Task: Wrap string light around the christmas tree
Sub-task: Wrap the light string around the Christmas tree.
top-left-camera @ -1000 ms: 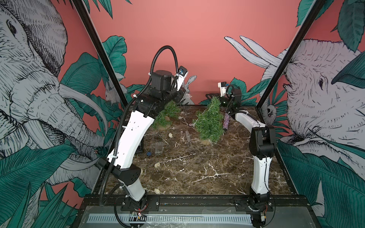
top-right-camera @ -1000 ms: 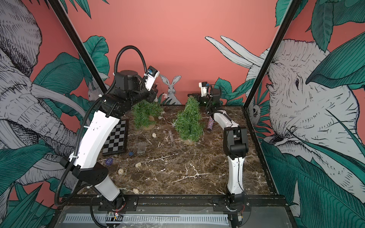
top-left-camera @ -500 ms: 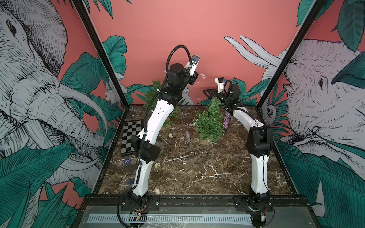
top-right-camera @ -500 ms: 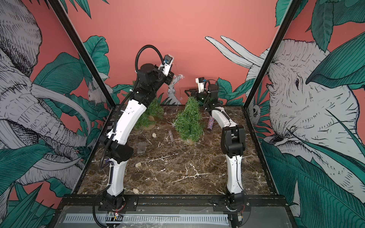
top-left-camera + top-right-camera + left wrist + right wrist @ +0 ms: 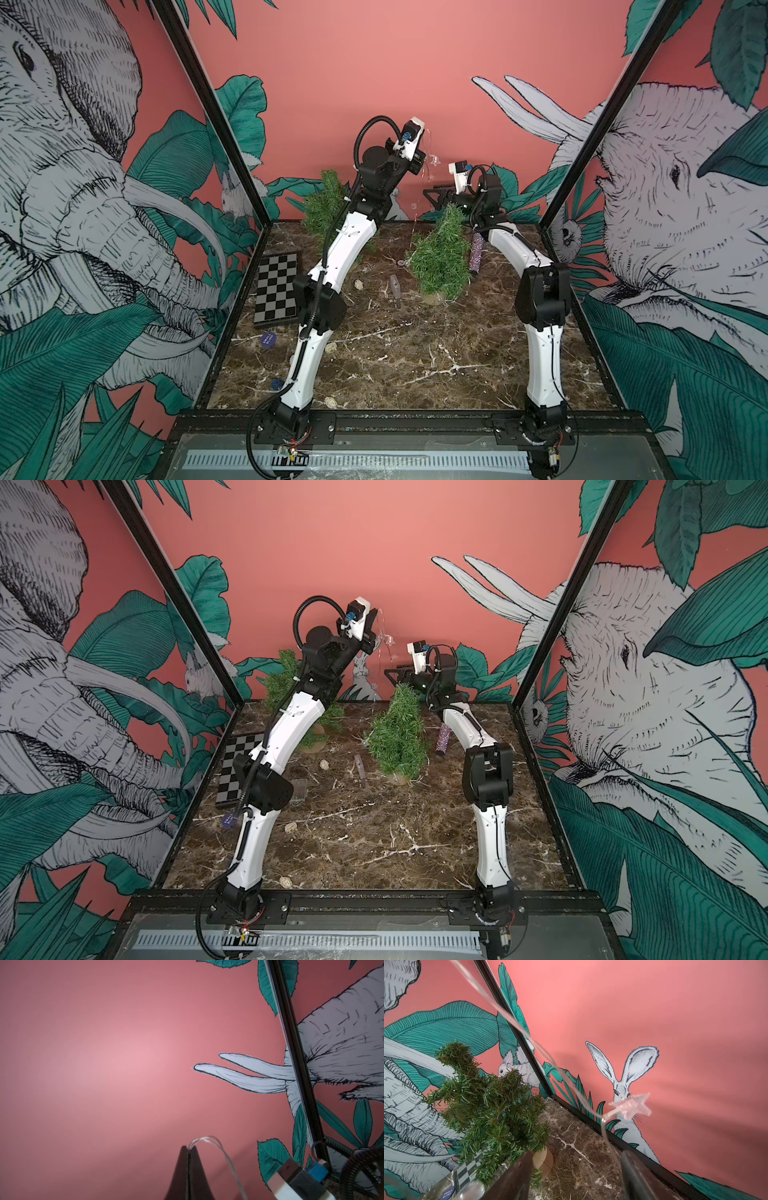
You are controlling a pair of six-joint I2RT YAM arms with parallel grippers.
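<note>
Coral wall (image 5: pixel 675 1022) backs a thin clear string light (image 5: pixel 529 1036) bearing a pale star (image 5: pixel 631 1106).

I see back wall (image 5: pixel 332 62) plain salmon pink, small rabbit drawing (image 5: pixel 361 671) at its foot, far centre. Left wall (image 5: pixel 62 166): grey elephant, teal leaves. Right wall (image 5: pixel 673 187): big grey rabbit, ears carrying over onto back wall, more leaves. Black frame posts (image 5: pixel 220 122) rise at both far corners. Floor (image 5: pixel 415 353) dark brown marble, white veins. Black rail (image 5: pixel 415 419) along near edge. Light even, soft.
</note>
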